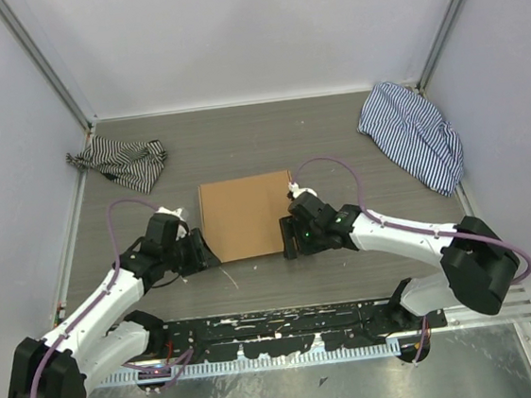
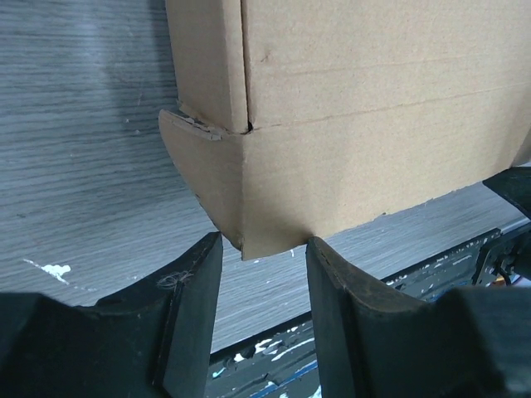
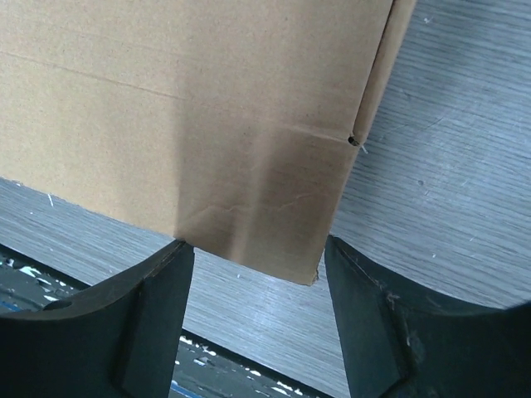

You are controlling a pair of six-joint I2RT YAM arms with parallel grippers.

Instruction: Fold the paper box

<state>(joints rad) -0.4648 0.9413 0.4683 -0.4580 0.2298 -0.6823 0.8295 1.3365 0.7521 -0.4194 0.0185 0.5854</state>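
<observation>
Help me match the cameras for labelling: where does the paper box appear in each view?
Top external: paper box in the middle of the table.
Left wrist: upper right, one corner pointing down at centre.
Right wrist: upper left, corner at lower right.
Shared landmark: the grey wood-grain table.

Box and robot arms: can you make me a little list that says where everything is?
box: brown cardboard, folded shallow, in the middle of the table
flap: pokes out at the box's near left corner
left arm: jaws apart, the near left corner between them
right arm: jaws apart, the near right corner between them
cloths: striped, one back left, one back right, both away from the box
</observation>
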